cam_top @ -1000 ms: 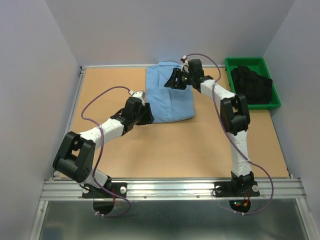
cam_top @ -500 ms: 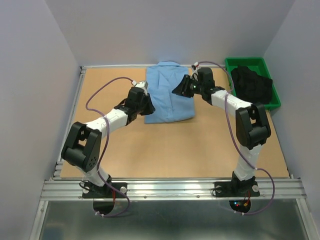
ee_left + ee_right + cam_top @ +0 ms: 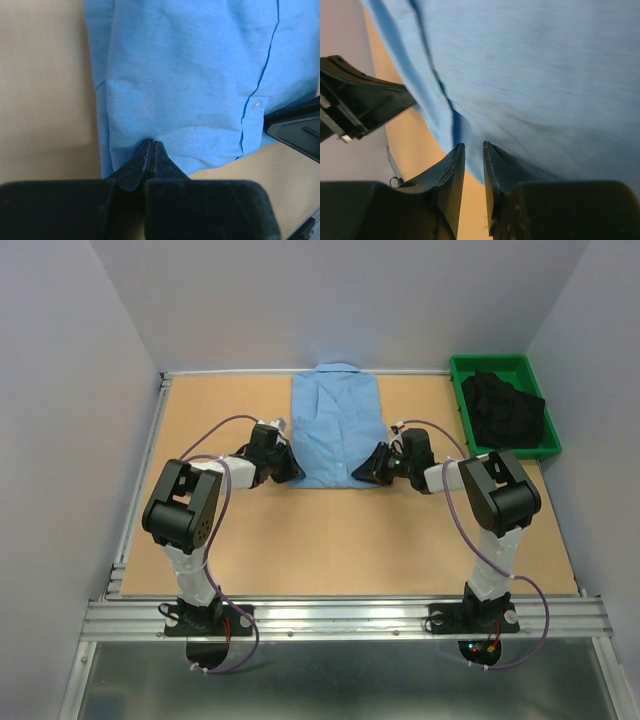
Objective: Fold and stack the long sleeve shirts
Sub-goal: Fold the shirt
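A light blue long sleeve shirt (image 3: 335,425) lies folded to a rectangle at the back middle of the table, collar away from me. My left gripper (image 3: 293,472) is at its near left corner. In the left wrist view that gripper (image 3: 152,142) is shut, and the shirt's (image 3: 190,75) hem puckers at the tips. My right gripper (image 3: 368,472) is at the near right corner. In the right wrist view it (image 3: 473,146) stands narrowly open, its tips at the edge of the shirt (image 3: 535,65) with bare table showing in the gap.
A green bin (image 3: 490,360) at the back right holds a dark bundle of cloth (image 3: 505,410). Grey walls close in the table on three sides. Both arms reach low across the brown tabletop (image 3: 330,540) toward each other.
The right gripper has moved toward me along the shirt's side to its near corner. The left jaws have shut and the right jaws have narrowed.
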You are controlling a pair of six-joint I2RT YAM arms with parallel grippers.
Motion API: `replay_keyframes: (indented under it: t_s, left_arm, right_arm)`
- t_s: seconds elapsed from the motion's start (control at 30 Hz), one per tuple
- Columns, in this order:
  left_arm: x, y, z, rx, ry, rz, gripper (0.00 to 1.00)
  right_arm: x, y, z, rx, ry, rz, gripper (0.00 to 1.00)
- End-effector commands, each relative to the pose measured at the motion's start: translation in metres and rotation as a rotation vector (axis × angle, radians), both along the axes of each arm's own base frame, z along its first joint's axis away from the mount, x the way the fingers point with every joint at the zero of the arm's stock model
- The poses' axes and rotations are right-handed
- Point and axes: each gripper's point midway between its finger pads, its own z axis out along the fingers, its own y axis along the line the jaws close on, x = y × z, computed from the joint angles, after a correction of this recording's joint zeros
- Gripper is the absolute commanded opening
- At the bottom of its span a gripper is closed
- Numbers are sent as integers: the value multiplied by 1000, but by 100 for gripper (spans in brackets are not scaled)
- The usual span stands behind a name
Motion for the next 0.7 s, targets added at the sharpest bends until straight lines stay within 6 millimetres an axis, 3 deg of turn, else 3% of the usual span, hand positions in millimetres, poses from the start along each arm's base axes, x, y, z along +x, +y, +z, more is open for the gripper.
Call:
replay_keyframes:
  t_s: [0.0, 0.13, 0.3, 0.43, 0.57, 0.67]
  left_arm:
    - [-6, 4, -7, -50, 38, 20, 0]
    - [-13, 6, -10, -65, 71, 27, 0]
    - [-15, 9, 4, -80, 54, 31, 0]
    - [-20, 9, 6, -86, 55, 27, 0]
    - [-23, 11, -2, -81, 75, 30, 0]
    - [-25, 11, -7, -78, 91, 34, 0]
  right_arm:
    - [7, -24, -15, 27, -53, -40, 27]
    - [11, -27, -1, 41, -98, -24, 27]
    - [19, -20, 50, 91, -193, 9, 28]
    - [20, -18, 68, 108, -227, 16, 28]
    - [26, -19, 61, 98, -215, -5, 28]
    - [23, -23, 28, 63, -154, -22, 28]
